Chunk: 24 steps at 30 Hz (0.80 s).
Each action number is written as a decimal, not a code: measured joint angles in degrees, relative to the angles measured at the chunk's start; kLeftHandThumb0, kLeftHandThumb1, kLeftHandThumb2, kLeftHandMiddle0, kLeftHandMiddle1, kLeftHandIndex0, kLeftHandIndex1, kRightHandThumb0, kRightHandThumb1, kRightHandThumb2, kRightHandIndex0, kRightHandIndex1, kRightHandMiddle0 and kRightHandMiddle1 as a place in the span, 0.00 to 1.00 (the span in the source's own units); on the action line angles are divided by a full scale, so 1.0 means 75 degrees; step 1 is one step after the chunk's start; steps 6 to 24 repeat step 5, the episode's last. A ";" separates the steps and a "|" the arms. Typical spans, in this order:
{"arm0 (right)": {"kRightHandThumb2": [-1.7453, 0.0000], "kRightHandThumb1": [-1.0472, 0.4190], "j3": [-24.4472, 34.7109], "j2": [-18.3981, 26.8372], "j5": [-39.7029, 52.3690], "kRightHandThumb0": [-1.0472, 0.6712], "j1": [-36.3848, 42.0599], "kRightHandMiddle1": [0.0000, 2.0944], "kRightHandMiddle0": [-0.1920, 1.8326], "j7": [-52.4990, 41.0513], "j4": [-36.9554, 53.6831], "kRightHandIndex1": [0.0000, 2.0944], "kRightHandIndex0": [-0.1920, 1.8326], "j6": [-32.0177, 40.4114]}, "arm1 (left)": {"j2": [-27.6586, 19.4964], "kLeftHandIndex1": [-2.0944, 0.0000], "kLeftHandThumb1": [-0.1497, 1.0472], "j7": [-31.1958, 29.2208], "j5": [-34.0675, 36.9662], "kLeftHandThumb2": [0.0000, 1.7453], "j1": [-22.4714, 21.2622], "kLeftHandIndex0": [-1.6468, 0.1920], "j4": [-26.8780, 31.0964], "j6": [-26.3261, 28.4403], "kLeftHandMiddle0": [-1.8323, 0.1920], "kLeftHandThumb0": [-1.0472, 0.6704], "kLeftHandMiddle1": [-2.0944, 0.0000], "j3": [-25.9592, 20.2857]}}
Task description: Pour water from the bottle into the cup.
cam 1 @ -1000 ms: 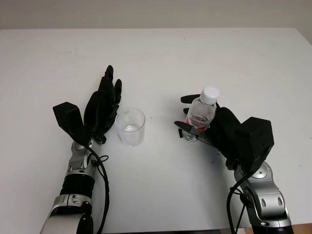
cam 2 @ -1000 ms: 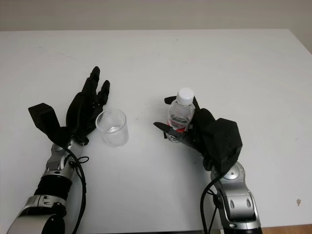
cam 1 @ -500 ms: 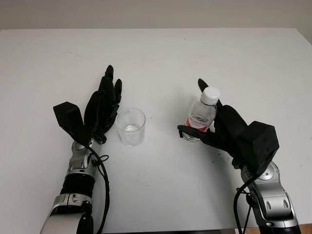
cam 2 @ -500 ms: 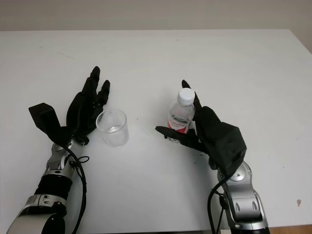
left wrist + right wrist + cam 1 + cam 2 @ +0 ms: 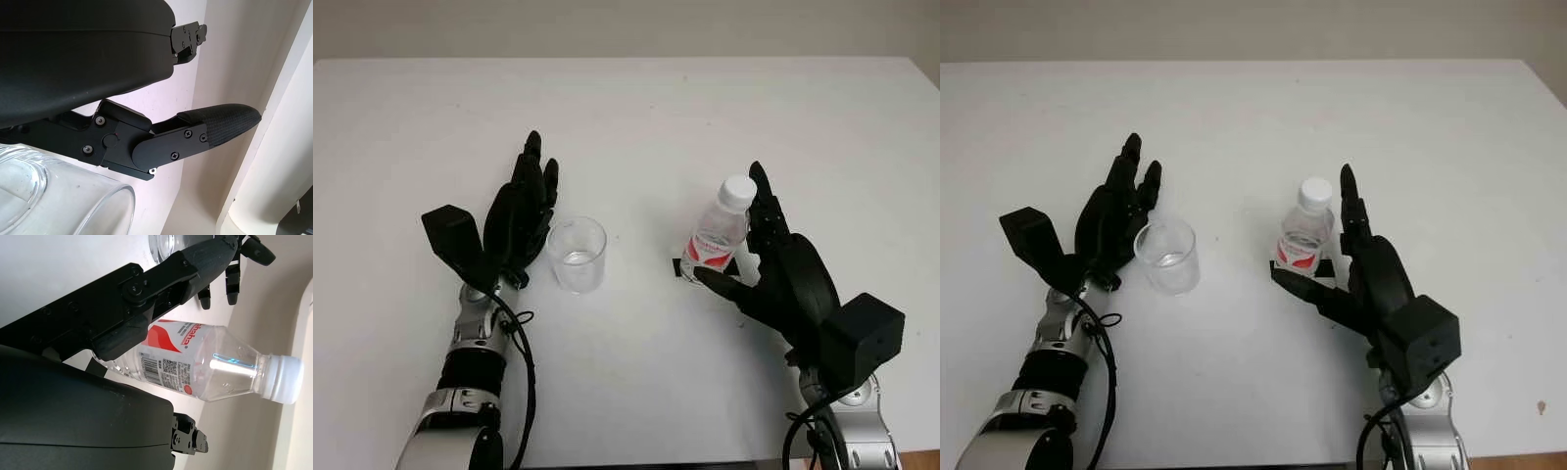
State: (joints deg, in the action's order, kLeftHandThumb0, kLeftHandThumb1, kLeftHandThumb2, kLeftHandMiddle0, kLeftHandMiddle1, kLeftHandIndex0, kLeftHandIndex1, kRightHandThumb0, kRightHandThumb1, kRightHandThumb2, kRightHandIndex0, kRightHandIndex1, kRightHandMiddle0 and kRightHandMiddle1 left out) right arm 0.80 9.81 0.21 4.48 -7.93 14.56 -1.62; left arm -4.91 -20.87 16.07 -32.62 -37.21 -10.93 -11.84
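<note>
Just right of table centre, the right hand [image 5: 773, 269] is releasing the bottle [image 5: 717, 235], its fingers now uncurled beside it rather than wrapped around it as before. The bottle is standing upright, capped. The cup [image 5: 576, 255] is sitting just beside the open left hand [image 5: 517, 215].

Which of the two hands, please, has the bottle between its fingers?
The right hand: its fingers bracket the capped bottle, apparently not clamping it. The left hand is open beside the cup, holding nothing.
</note>
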 measured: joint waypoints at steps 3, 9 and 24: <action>0.97 0.11 -0.0071 -0.0088 -0.0023 0.01 0.0092 0.00 0.00 0.0045 0.0016 0.00 0.00 -0.0119 | 0.0007 0.98 1.00 0.0027 0.0000 0.40 0.0030 1.00 0.0052 0.0015 0.98 0.11 0.97 0.0005; 0.97 0.11 -0.0097 -0.0128 -0.0047 0.01 0.0123 0.00 0.00 0.0068 0.0016 0.00 0.00 -0.0205 | 0.0017 0.98 1.00 0.0027 -0.0001 0.40 0.0053 1.00 0.0085 0.0015 0.98 0.11 0.97 0.0010; 0.97 0.11 -0.0097 -0.0128 -0.0047 0.01 0.0123 0.00 0.00 0.0068 0.0016 0.00 0.00 -0.0205 | 0.0017 0.98 1.00 0.0027 -0.0001 0.40 0.0053 1.00 0.0085 0.0015 0.98 0.11 0.97 0.0010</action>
